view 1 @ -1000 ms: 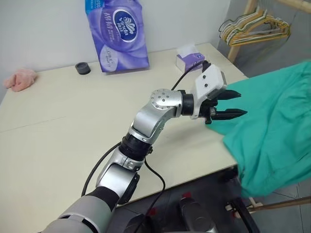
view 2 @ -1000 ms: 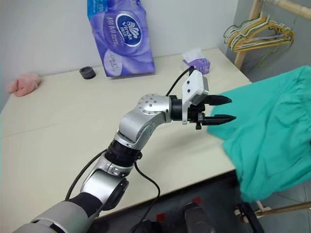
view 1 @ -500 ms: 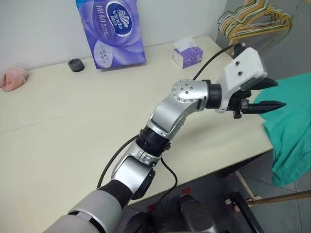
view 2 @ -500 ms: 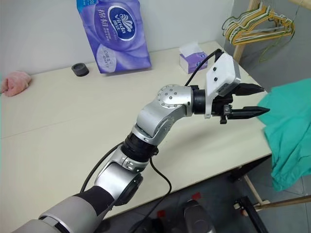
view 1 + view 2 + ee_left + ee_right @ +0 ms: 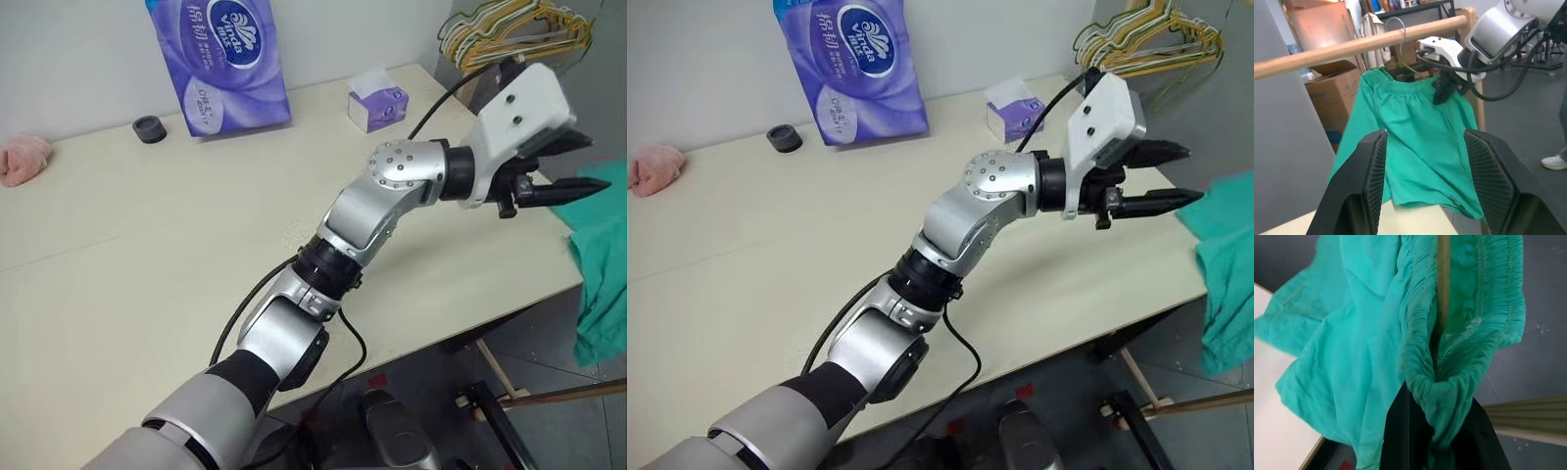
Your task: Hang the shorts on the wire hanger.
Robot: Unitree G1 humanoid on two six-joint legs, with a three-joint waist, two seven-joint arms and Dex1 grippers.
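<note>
right gripper (image 5: 1444, 90) was clamped on the gathered waistband of the shorts (image 5: 1415, 142), holding them up just under the wooden rail (image 5: 1359, 46), with the wire hanger (image 5: 1443, 279) running inside the waistband and its hook over the rail. left gripper (image 5: 1156, 179), near the rail, stood half open and empty. best next move, i judged: left fingers pinch the slack waistband and spread it along the wire, slowly.

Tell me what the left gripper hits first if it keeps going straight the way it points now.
Most likely the shorts: they hang straight ahead between the open left gripper's fingers, held up at the waistband by the right gripper. Depth is hard to judge, but nothing else shows in between.
</note>
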